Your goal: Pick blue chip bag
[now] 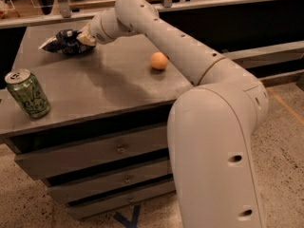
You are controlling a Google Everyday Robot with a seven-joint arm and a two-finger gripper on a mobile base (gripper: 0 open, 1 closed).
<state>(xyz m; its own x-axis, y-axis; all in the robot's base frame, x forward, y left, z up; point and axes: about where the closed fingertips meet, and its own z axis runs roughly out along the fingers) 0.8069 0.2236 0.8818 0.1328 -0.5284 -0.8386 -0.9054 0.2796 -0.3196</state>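
The blue chip bag (58,42) is a crumpled dark navy foil bag with white markings, seen at the far left of the grey cabinet top (104,84). My gripper (80,40) reaches across from the right and sits right at the bag's right end, touching or overlapping it. The bag's right part is hidden behind the gripper. I cannot tell whether the bag rests on the top or is lifted.
A green soda can (27,93) stands upright near the front left edge. An orange ball (159,61) lies right of centre, under my arm. The cabinet has drawers (95,151) below. A railing (57,18) runs behind the top.
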